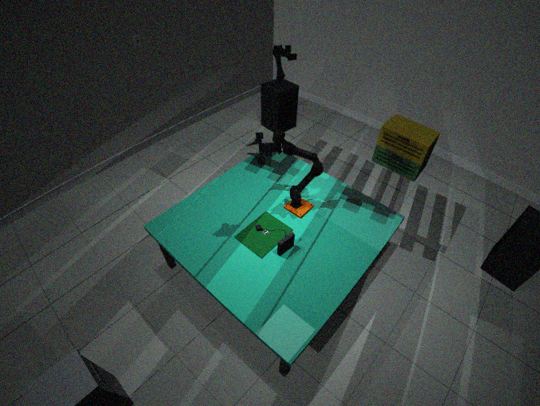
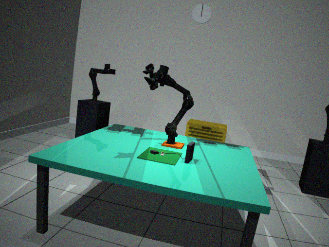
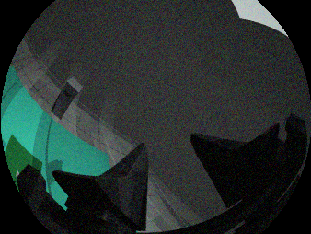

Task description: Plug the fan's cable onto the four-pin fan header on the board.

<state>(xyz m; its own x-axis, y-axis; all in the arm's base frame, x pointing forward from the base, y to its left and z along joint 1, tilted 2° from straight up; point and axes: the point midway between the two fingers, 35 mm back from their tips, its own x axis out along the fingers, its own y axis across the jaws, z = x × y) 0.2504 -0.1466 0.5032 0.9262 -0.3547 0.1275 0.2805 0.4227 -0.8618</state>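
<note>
While the black jointed arm [image 1: 311,174] [image 2: 181,114] reaches up from its orange rectangular base plate [image 1: 301,214] [image 2: 181,145], its black tapered jaws stand moderately apart, with nothing between them. They are raised well above the turquoise rectangular worktop [image 1: 353,248] [image 2: 100,159] [image 3: 25,117] and touch nothing on it. Far below the jaws, the flat green square board [image 1: 261,248] [image 2: 164,159] [image 3: 17,160] lies on the worktop; the wrist view shows part of it off to one side of them. Also well below the jaws, the dark upright slab-shaped fan [image 1: 285,244] [image 2: 189,152] stands at the board's edge. From it, the thin black cable [image 1: 279,229] [image 2: 173,153] runs over the board to small white parts [image 1: 265,232] [image 2: 162,153] beside a small black block [image 1: 259,227] [image 2: 154,151], all well apart from the jaws. Whether the plug is seated on the header is too small to tell.
</note>
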